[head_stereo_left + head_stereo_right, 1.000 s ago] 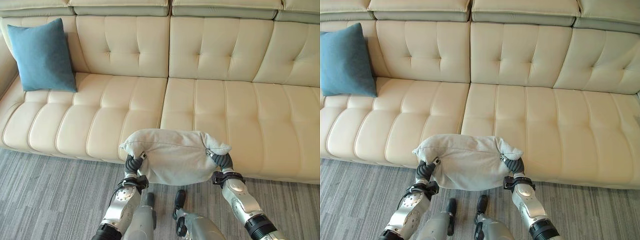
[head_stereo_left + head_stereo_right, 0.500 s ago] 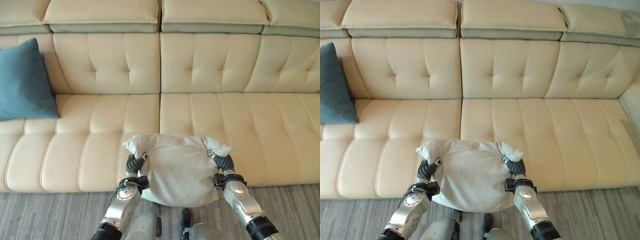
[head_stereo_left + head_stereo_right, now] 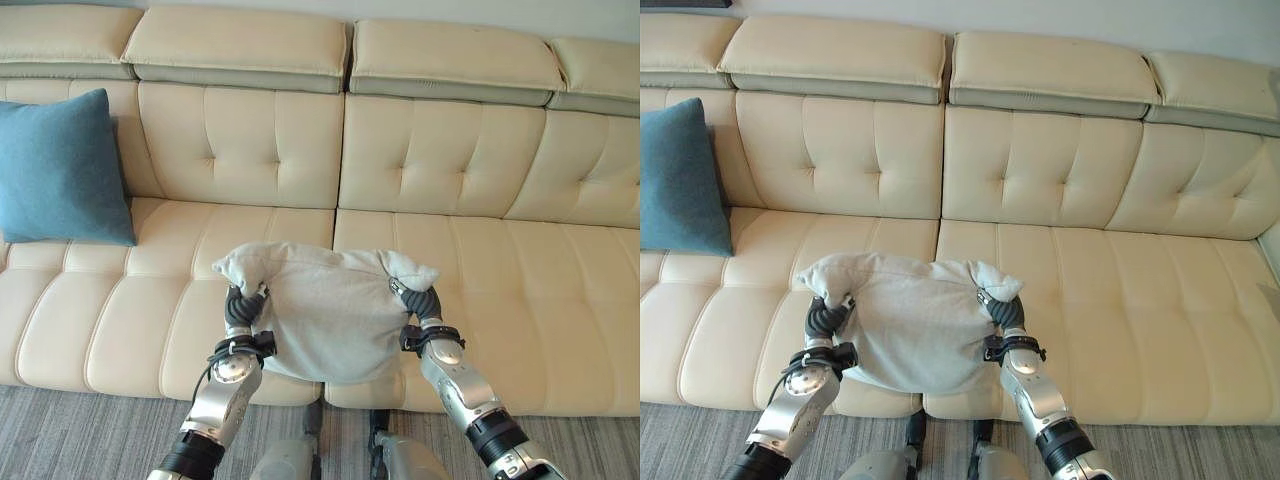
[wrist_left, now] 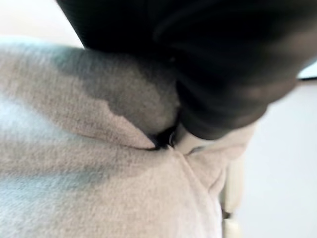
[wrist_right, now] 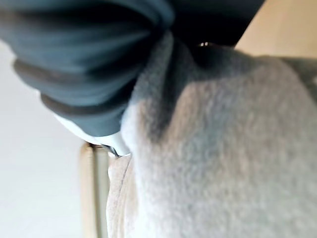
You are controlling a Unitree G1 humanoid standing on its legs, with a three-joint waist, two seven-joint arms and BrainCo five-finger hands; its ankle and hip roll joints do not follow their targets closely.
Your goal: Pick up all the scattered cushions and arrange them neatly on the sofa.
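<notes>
- While both robot hands carry it, the grey cushion [image 3: 330, 310] hangs over the front edge of the sofa [image 3: 500, 270], near the seam between the two seat pads.
- Left robot hand [image 3: 240, 305] sits at its nine o'clock side, right robot hand [image 3: 420, 302] at three o'clock; the fingers of both pinch the fabric at its sides.
- Its long axis runs side to side, and the open backrest lies at twelve o'clock.
- It looks soft, slack and bunched at the top corners.
- A blue cushion [image 3: 62, 170] stands upright at ten o'clock.

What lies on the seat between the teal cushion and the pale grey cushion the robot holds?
Nothing: in the left eye view, bare cream sofa seat separates the teal cushion from the pale grey cushion.
</notes>
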